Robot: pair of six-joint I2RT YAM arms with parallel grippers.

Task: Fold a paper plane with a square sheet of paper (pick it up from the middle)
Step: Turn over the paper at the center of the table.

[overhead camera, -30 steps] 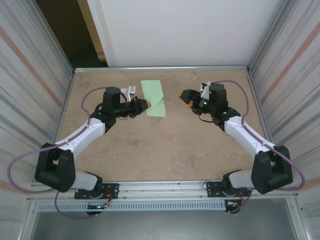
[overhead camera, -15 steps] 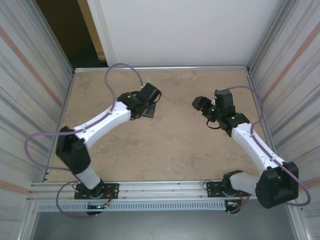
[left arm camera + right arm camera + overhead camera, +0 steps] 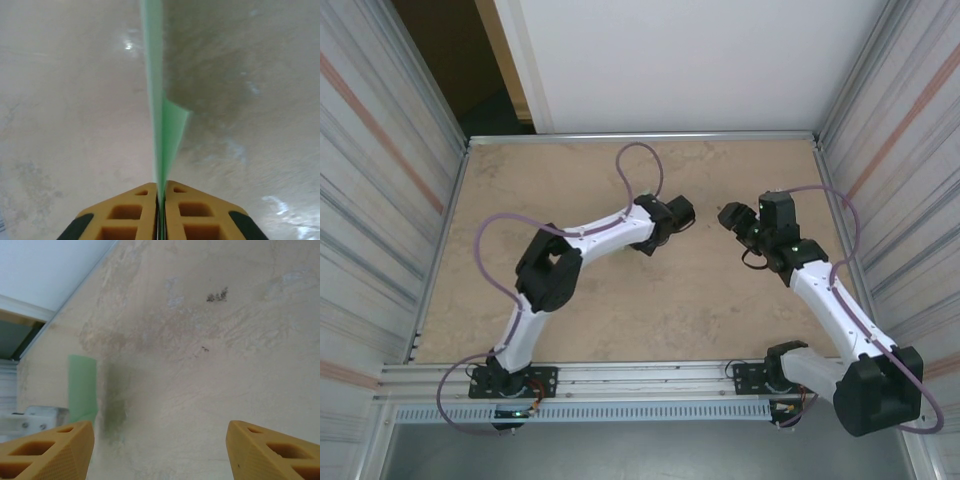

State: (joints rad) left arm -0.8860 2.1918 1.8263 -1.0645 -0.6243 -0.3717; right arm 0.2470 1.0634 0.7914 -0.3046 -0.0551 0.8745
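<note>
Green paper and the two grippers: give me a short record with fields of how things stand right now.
sheet of paper: pale green, seen edge-on from the left wrist, with a folded flap on one side
left gripper: shut on the sheet's near edge
right gripper: open, nothing between its fingers
arms: in the top view, both grippers are near the middle of the table, facing each other with a gap between them
paper from the right wrist: a green patch at the left, its shadow beside it

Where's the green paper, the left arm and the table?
green paper (image 3: 155, 75), left wrist view, its long edge-on strip.
left arm (image 3: 600, 232), top view, its white forearm link.
table (image 3: 660, 300), top view, bare middle of its top.
</note>
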